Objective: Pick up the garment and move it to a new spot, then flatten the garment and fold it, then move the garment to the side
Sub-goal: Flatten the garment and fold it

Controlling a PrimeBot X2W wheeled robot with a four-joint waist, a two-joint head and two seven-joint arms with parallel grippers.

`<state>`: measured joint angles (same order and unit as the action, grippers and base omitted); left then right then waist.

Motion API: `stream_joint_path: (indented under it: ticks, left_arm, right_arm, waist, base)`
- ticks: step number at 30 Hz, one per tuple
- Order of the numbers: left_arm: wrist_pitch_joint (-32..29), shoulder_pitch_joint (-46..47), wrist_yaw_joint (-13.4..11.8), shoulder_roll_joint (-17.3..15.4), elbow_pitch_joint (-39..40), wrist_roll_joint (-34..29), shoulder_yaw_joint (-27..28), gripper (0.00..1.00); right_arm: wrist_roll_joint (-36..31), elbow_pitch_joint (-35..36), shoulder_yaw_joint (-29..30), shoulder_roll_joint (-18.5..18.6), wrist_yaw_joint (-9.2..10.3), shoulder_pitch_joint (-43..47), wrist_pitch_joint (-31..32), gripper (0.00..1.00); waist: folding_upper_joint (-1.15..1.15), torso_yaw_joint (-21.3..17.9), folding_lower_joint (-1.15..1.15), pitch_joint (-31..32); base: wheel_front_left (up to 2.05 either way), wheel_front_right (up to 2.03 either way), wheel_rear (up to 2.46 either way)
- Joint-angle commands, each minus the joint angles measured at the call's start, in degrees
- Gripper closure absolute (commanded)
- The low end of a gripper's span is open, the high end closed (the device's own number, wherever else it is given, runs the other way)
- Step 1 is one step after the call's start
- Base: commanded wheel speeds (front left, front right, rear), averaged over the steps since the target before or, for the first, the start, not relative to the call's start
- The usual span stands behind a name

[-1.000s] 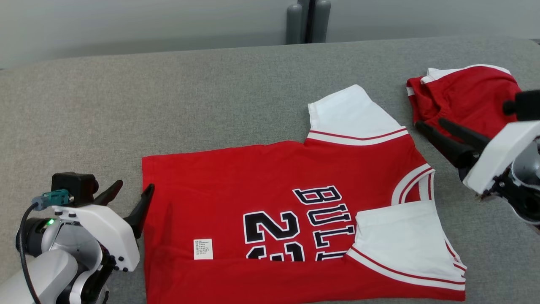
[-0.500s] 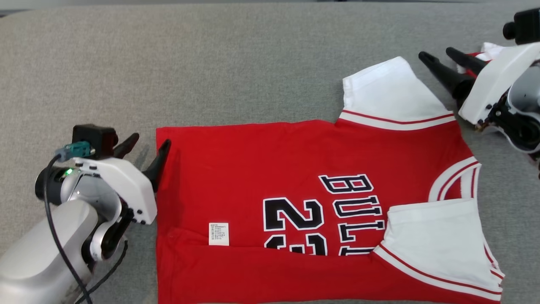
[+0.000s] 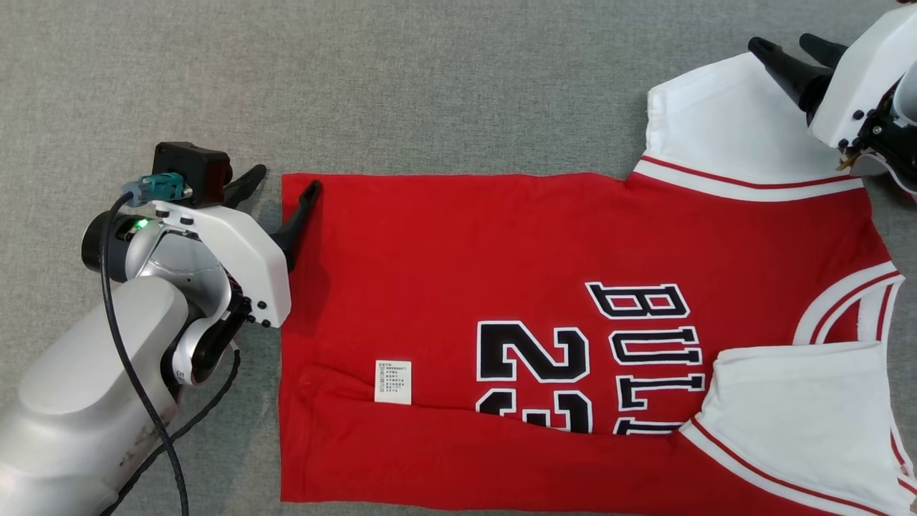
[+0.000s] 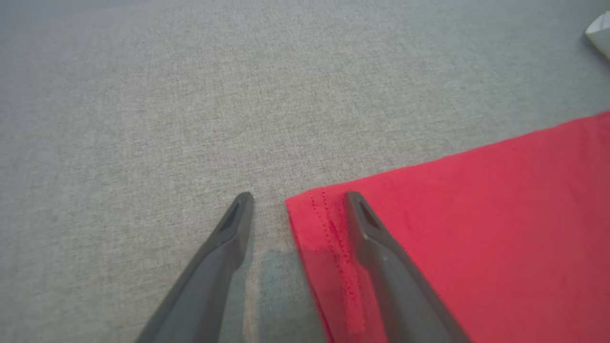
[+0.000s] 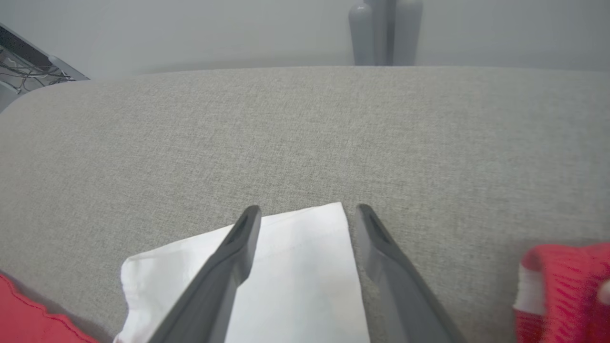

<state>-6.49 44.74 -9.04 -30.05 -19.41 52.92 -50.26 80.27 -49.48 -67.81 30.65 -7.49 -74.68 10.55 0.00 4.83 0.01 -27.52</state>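
The garment (image 3: 501,258), a red jersey with white sleeves and black lettering, lies spread on the grey cloth surface (image 3: 430,86). Its near edge is folded up over the front, and a white label (image 3: 393,382) shows there. The near sleeve (image 3: 795,408) lies folded onto the chest. My left gripper (image 3: 283,188) is open at the far left hem corner. In the left wrist view the left gripper (image 4: 299,200) has one finger over the red cloth (image 4: 476,214) and one over bare surface. My right gripper (image 3: 788,46) is open over the far white sleeve (image 3: 709,122); the right gripper (image 5: 309,210) straddles the sleeve (image 5: 295,267) corner.
A second red and white garment (image 5: 562,286) lies bunched to the right of the sleeve in the right wrist view. Grey posts (image 5: 383,31) stand behind the surface's far edge, and a metal rack (image 5: 28,66) sits at its far left.
The head camera has tilted down and closer, so the whole picture has shifted. My right gripper has moved from beside the second garment to over the far white sleeve. The left gripper stays at the hem corner.
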Motion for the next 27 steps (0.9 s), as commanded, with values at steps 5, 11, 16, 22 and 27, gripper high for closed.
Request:
stream_joint_path:
  ticks: [5, 11, 16, 22, 27]
  left_arm:
    - [-0.2, 1.3, 0.8, 0.1, -0.5, -0.5, -0.4, 0.0]
    - [-1.0, 1.8, 1.4, -0.2, -0.7, -0.5, -1.0, 0.0]
    - [-2.3, 2.6, 1.8, 0.0, -1.0, -0.7, -1.7, 0.0]
    - [-3.8, 3.4, 1.8, 0.3, -0.7, -1.0, -2.4, 0.0]
    - [-4.7, 2.8, 1.6, 0.1, -0.2, -0.7, -3.0, 0.0]
  right_arm:
    - [1.4, -3.6, -0.4, -1.6, -0.02, 0.5, 4.8, 0.0]
    - [0.8, -5.2, -0.7, -2.8, -0.02, -0.9, 6.7, 0.0]
    - [0.2, -6.6, -0.7, -3.6, -0.02, -2.2, 7.0, 0.0]
    - [0.9, -11.5, -0.7, -5.9, -0.01, -2.6, 10.9, 0.0]
    - [1.5, -13.4, -1.0, -7.7, -0.01, -2.2, 14.8, 0.0]
  waist:
    - [0.0, 0.3, -0.01, -0.5]
    - [0.0, -0.2, -0.01, -0.7]
    - [0.0, -0.4, -0.01, -1.9]
    - [0.0, -0.4, -0.01, -2.4]
    - [0.0, -0.3, -0.01, -2.1]
  base:
    - [0.0, 0.0, 0.0]
    - [0.0, 0.0, 0.0]
    - [0.0, 0.0, 0.0]
    - [0.0, 0.0, 0.0]
    - [0.0, 0.0, 0.0]
